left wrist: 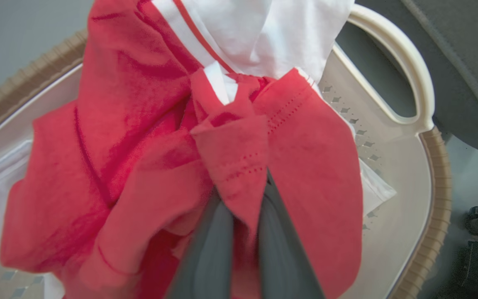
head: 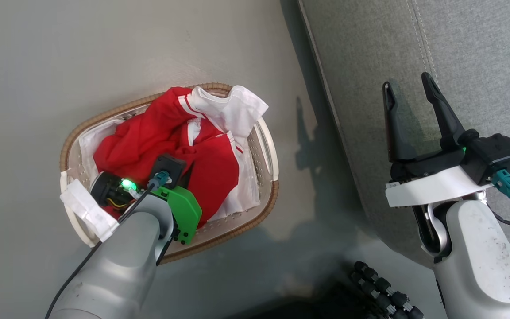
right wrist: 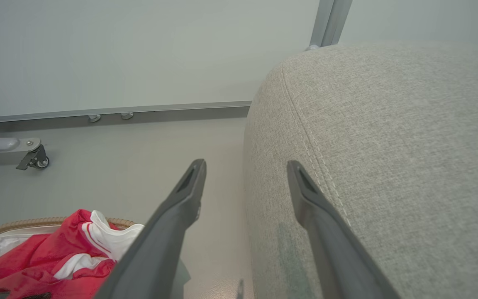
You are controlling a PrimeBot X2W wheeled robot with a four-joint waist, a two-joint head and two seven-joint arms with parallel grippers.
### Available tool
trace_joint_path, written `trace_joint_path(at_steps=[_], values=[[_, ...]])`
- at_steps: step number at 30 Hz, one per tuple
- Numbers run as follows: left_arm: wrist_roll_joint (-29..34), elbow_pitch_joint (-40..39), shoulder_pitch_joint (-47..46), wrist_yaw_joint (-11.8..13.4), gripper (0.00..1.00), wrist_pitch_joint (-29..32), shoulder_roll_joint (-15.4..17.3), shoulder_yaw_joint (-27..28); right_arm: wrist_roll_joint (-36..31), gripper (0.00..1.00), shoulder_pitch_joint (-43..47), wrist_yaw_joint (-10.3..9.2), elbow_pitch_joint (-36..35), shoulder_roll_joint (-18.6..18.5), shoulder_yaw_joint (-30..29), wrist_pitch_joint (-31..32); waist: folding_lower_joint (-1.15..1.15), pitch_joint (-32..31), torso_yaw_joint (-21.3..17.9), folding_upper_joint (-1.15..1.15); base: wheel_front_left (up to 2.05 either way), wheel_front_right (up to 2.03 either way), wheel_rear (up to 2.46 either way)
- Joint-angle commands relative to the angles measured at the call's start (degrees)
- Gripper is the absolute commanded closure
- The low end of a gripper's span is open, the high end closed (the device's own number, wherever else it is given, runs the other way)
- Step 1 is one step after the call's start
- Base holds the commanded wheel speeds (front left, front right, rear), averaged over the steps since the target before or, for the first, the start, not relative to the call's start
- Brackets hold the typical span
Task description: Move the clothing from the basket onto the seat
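Observation:
The oval white basket point(head: 255, 217) with its brown woven rim stands on the floor, left of the grey sofa point(head: 458, 53). Both red garments point(head: 166, 133) lie bunched inside it; the one with white sleeves and stripes point(head: 233, 106) drapes over the far rim. My left gripper point(head: 187, 175) reaches down into the pile. In the left wrist view its fingers point(left wrist: 218, 245) stand close together, pinching a hemmed fold of red cloth point(left wrist: 239, 158) that hides the tips. My right gripper point(head: 410, 88) hovers open over the sofa's edge, holding nothing point(right wrist: 245, 170).
The white strip on my left wrist juts over the basket's near-left rim. Grey floor lies between basket and sofa. My dark wheeled base point(head: 383, 292) shows at the bottom. A castor on a metal leg point(right wrist: 35, 158) stands by the far wall.

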Motion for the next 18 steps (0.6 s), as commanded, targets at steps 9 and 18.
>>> trace_joint_path(at_steps=[9,18], values=[[-2.1,-5.3,1.6,-0.2,1.0,-0.3,1.5,-1.9,-2.6,0.0,2.2,0.0,1.6,-0.1,-1.2,-0.3,0.0,-7.8,3.9,0.0,0.0,0.0,0.0],[-0.1,-14.3,2.9,-0.2,1.0,-0.3,3.2,-3.9,-6.8,0.0,6.5,0.0,2.9,-0.2,-3.9,-0.3,0.0,-20.5,10.0,0.0,0.0,0.0,0.0]])
